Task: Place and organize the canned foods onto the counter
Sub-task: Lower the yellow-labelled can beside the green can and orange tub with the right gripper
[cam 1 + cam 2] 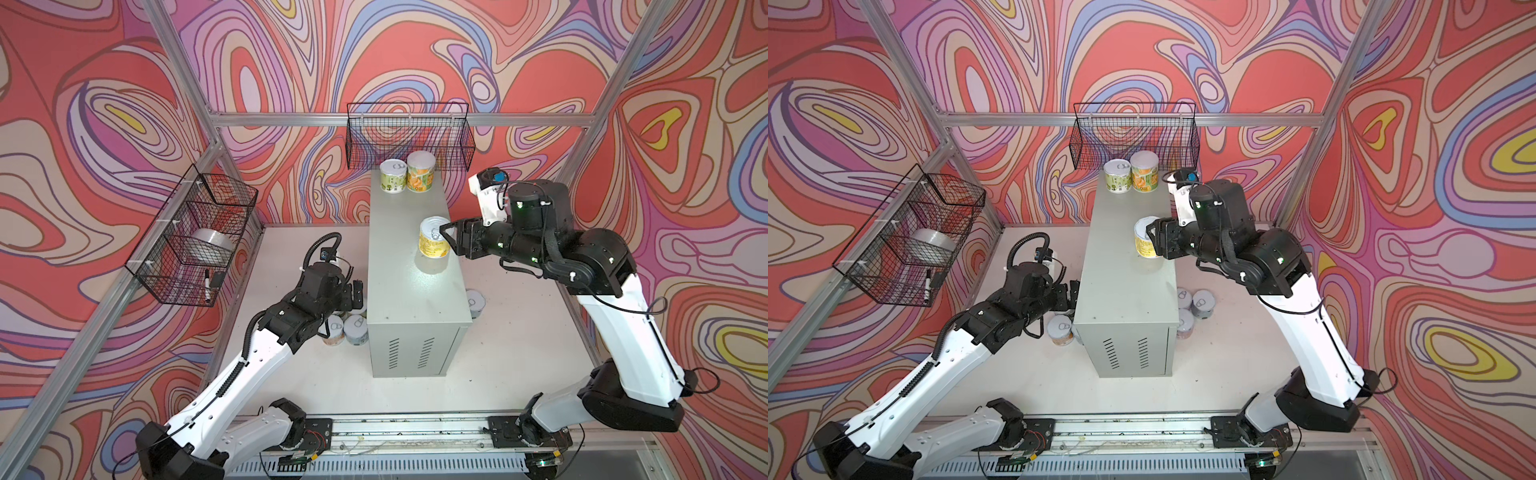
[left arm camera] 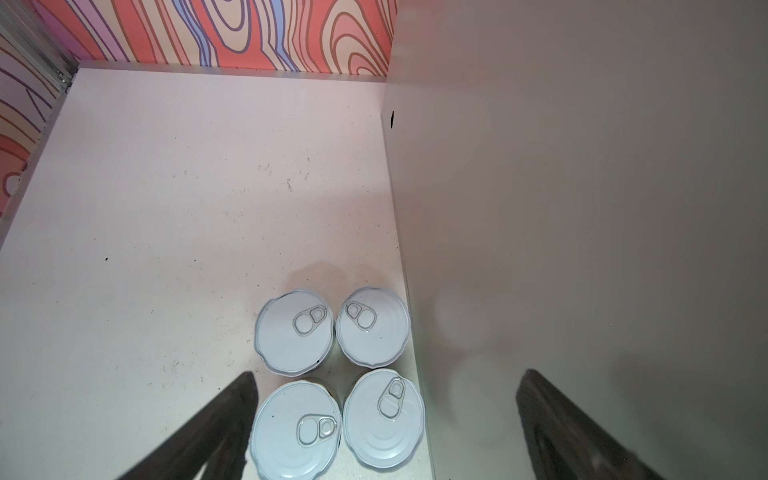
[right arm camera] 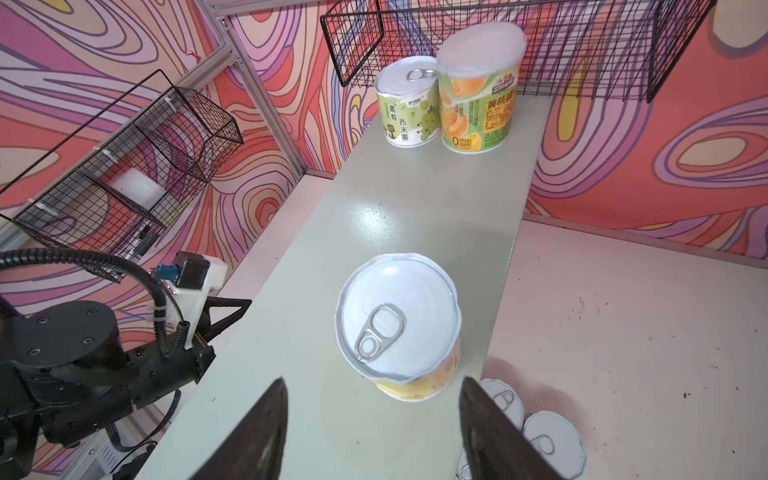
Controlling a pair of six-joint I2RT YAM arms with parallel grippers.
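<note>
Yellow can (image 1: 434, 239) stands upright on counter (image 1: 409, 291), mid-length, by its right edge. Right gripper (image 3: 374, 380) fingers flank its near side; clamped or loose, can't tell. Green can (image 1: 393, 176) and taller orange can (image 1: 420, 171) touch at counter's far end. Counter top glossy grey, vents on front; it sits on white, scuffed table (image 1: 324, 386). Four cans (image 2: 295, 328) in a square on table, just beside counter's left wall; left gripper (image 2: 388, 373) hangs over them, fingers spread wide. More cans (image 1: 1202, 303) on table right of counter. Swirly red-pink walls, aluminium frame (image 1: 291, 119). Side basket (image 1: 191, 232) holds tape roll (image 1: 212, 245) and marker (image 1: 206, 284). Back basket (image 1: 409, 137) hangs above far cans.
</note>
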